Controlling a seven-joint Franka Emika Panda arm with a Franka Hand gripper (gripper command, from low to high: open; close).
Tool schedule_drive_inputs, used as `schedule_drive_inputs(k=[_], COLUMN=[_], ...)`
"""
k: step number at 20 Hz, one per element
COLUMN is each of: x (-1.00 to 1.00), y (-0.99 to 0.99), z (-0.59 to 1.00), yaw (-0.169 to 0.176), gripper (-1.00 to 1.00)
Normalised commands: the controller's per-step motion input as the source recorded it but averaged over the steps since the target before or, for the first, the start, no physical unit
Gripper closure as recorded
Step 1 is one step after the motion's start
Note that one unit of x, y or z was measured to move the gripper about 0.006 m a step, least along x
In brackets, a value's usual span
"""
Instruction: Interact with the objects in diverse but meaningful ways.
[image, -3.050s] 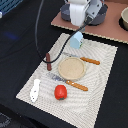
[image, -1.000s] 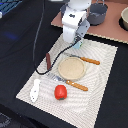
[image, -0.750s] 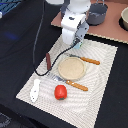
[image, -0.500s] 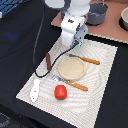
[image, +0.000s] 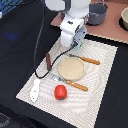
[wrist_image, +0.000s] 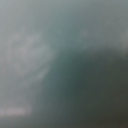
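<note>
Lowered since three seconds ago, the arm now covers the spot where the milk carton stood; its end effector (image: 75, 44) is hidden, so whether it is apart or clamped cannot be told. On the striped mat (image: 102, 80), the plate (image: 71, 68) sits between two orange-handled utensils (image: 85, 60). Tomato (image: 60, 92), sausage (image: 48, 62) and white bottle piece (image: 34, 93) lie towards the exterior view's left. Wrist view is a blur.

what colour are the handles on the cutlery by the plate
Orange handles, clearest in the exterior view.

white boxy arm (image: 71, 22), black cable (image: 40, 50) trailing.
</note>
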Motion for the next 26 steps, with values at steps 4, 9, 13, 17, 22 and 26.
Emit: schedule_drive_inputs(k=[4, 9, 13, 17, 22, 26], x=[-0.18, 0.0, 0.0, -0.13, -0.43, -0.57], y=[-0.07, -0.58, -0.8, -0.86, -0.8, -0.73], z=[1.0, 1.0, 0.84, 0.51, 0.08, -0.02], yaw=[-0.05, -0.033, -0.027, -0.005, -0.002, -0.012], gripper=[1.0, 1.0, 1.0, 1.0, 1.0, 1.0])
